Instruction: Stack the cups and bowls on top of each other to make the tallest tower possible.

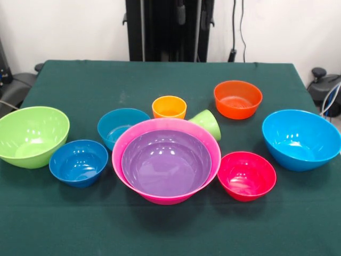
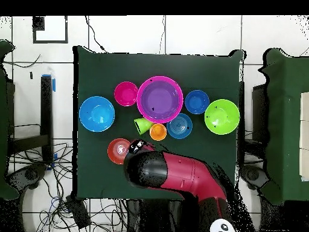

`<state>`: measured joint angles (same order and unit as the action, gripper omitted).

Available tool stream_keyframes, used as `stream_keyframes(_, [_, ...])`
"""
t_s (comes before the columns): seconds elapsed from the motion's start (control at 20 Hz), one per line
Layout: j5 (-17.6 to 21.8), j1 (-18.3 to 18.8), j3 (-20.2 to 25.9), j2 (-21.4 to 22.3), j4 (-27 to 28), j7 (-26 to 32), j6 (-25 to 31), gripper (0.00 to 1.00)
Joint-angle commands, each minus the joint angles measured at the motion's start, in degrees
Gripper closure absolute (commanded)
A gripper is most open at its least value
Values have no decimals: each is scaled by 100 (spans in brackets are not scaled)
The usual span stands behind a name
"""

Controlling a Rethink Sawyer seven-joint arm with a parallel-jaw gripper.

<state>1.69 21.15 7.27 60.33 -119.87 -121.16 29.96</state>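
purple bowl (image 1: 166, 162) nested in pink bowl (image 1: 125, 146); green cup (image 1: 206, 124) seemingly tipped

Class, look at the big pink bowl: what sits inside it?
A purple bowl is nested inside the pink bowl, itself empty. Only the pink rim shows; its inner floor is covered, so anything beneath the purple bowl cannot be seen.

arm (image 2: 181, 172): glossy red shell, thick rounded link | elbow end (image 2: 145, 169): black rounded cap, small white markings at its tip | base (image 2: 222, 226): white round disc with dark marks | pedestal (image 1: 169, 29): black upright column, black cables alongside
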Motion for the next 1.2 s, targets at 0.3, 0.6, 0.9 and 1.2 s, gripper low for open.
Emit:
stream_keyframes(0.3, [-108, 66, 217, -541, -970, -769, -1341, 0])
stream_keyframes(0.6, [-127, 59, 233, -662, -1021, -823, -1666, 0])
stream_keyframes(0.9, [-178, -63, 230, -1079, -940, -1004, -2172, 0])
stream_keyframes(1.2, [-252, -117, 312, -1487, -819, -1116, -2587, 0])
